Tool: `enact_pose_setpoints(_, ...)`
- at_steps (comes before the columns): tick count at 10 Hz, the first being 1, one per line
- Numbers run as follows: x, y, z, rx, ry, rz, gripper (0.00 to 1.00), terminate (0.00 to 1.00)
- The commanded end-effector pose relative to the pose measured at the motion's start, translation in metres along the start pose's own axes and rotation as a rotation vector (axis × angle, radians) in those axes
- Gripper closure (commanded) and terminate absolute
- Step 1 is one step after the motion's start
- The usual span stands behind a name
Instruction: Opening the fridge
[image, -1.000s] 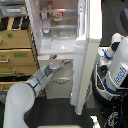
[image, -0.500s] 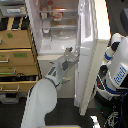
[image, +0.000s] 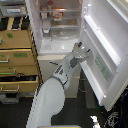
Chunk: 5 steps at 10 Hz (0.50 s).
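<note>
At nine o'clock in the exterior view stands the tan wooden cabinet (image: 17, 60), its drawers partly pulled out, just beside the fridge (image: 55, 30). The fridge fills the top of the frame from eleven to one o'clock, its lit shelves and their contents in plain sight. From six o'clock the white arm (image: 52, 95) rises toward the centre, and it has reached further up and to the exterior view's right than a second ago. The gripper (image: 81, 51) sits just right of centre against the inner face of the door (image: 102, 55); its fingers look spread, pushing rather than pinching, though the blur leaves this uncertain. The door, running from one to four o'clock, has swung noticeably wider since then. By my judgement the opening is essentially accomplished, with only a final push left.
</note>
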Motion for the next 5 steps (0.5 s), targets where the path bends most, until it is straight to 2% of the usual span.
enact_pose_setpoints(1, -0.110, -0.519, 0.190, 0.101, 0.064, -0.551, 0.00, 0.00)
enact_pose_setpoints(3, -0.138, -0.353, 0.131, 0.122, 0.065, -0.427, 0.00, 0.00)
enact_pose_setpoints(4, -0.192, -0.234, 0.073, 0.093, 0.116, -0.309, 0.00, 0.00)
enact_pose_setpoints(5, -0.225, -0.177, 0.044, 0.095, 0.139, -0.253, 0.00, 0.00)
